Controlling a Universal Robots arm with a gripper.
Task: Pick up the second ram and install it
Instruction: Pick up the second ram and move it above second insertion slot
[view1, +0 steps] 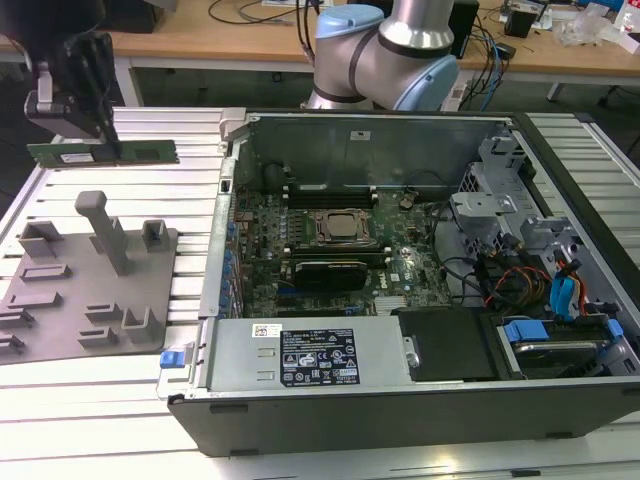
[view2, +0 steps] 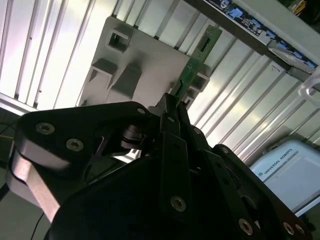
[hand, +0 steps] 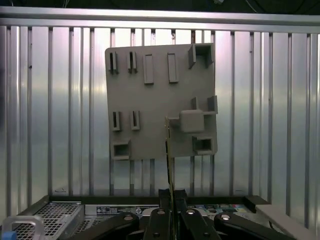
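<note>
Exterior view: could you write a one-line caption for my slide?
Gripper holds the second ram above the grey fixture tray, beside the open computer case.

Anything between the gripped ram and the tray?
No. In the exterior view the ram, in the gripper, hangs over the tray, bare air between; the tray's post stops short.
</note>
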